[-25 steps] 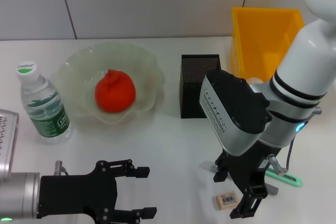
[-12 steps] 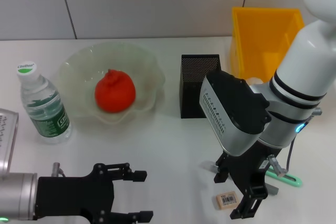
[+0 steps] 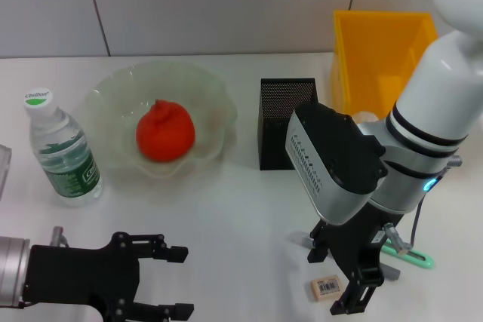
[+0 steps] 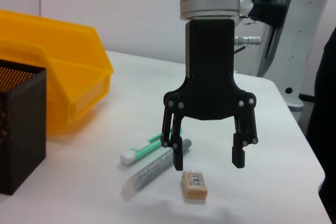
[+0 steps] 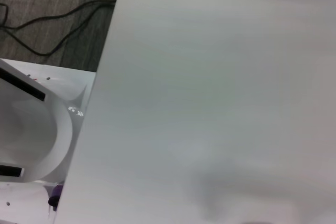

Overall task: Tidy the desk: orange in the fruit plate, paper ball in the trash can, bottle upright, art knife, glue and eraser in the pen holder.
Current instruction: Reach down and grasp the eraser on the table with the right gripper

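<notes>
Right end effector [image 4: 207,156]: hanging with fingers spread wide just above the eraser [image 4: 194,185], which is lying flat on the desk [image 3: 241,209] beside the glue [image 4: 155,168]. Risk: a finger is likely nudging the glue on descent. Left end effector [image 3: 162,280]: moving left, fingers apart.

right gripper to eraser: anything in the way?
Nothing visible. The right gripper hangs open directly above the eraser, with clear air between. The grey glue stick lies beside the eraser, close to one finger, but not under the jaws.

glue stick [image 4: 156,169] crowding eraser [image 4: 195,184], right side free
</notes>
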Robot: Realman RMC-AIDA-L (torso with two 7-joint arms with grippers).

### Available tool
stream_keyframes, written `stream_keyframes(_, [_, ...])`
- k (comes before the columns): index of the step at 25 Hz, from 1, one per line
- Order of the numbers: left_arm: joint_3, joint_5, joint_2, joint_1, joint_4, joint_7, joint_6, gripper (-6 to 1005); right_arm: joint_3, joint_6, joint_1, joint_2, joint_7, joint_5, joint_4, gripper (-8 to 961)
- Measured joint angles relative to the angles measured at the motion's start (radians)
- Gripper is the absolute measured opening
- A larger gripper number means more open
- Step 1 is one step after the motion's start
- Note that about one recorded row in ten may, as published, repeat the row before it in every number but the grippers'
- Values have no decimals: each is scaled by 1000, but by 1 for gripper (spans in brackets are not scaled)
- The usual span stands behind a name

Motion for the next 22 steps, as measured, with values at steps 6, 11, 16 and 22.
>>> stream_keyframes(6, [-11, -1, 9, 12, -1, 5, 2, 786, -6, 7, 0, 0, 4, 0, -3, 777])
stream_keyframes(11, [-12, -2, 9, 15, -1, 9, 3, 786, -37, 20, 0, 1, 15, 0, -3, 777])
stream_keyframes(16, [-22, -7, 3, 16, 0, 11, 2, 786, -59, 31, -2, 2, 19, 0, -1, 777])
stream_keyframes(22, [-22, -7, 1, 16, -5, 11, -2, 786, -88, 58, -11, 2, 21, 1, 1, 776])
